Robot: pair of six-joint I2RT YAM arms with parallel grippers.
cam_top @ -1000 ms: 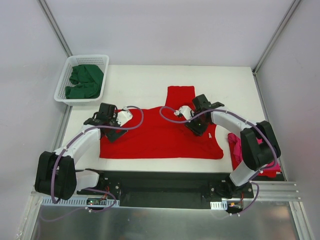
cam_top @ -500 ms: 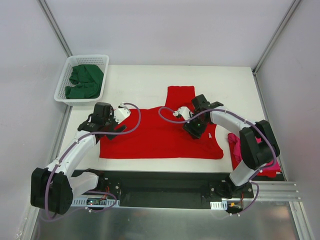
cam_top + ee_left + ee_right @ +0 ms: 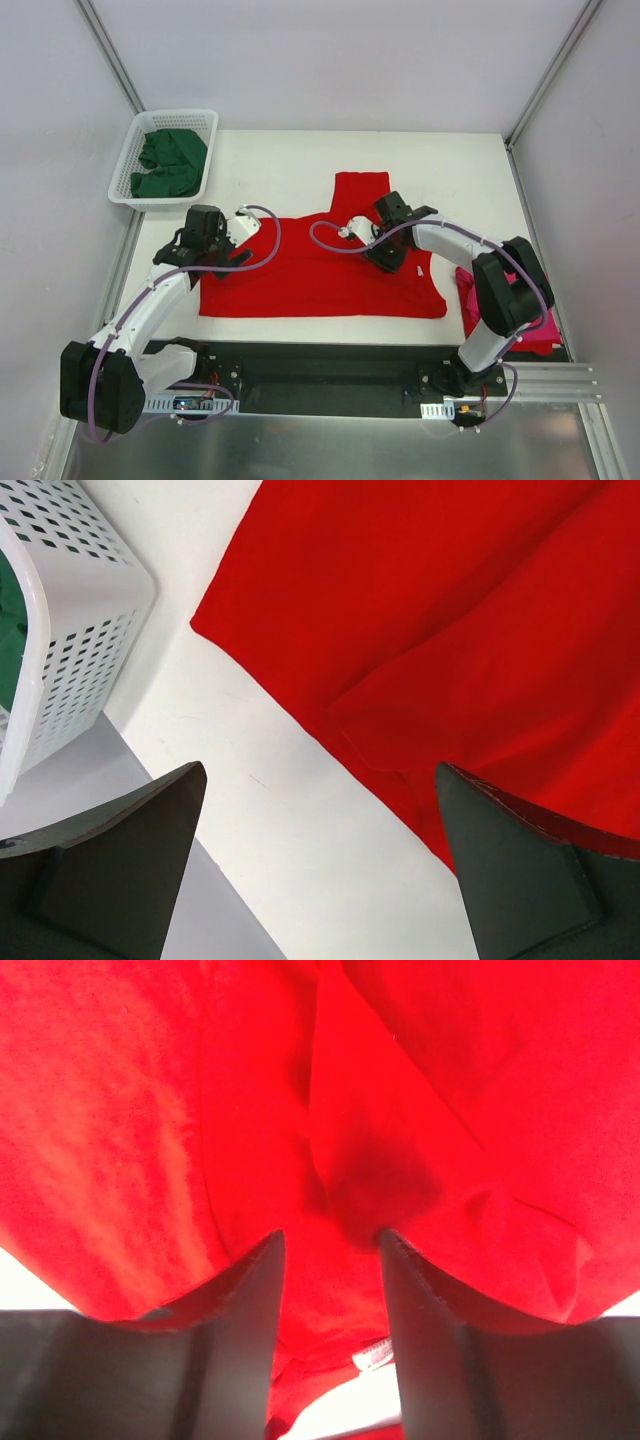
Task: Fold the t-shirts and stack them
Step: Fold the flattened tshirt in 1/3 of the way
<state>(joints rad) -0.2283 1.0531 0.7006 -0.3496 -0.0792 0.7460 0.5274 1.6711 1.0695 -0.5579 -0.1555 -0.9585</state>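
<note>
Currently right gripper [image 3: 330,1238], jaws closing on a red t-shirt [image 3: 310,285] fold; left gripper [image 3: 320,772], jaws agape above hem edge. I'd lower squarely before closing.

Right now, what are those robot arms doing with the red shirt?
They are folding it. The red shirt lies spread on the table. The right hand is closing on a fold of its cloth. The left hand is open over the shirt's left edge, holding nothing. Green shirts sit in the basket, and a pink shirt lies at the right.
</note>
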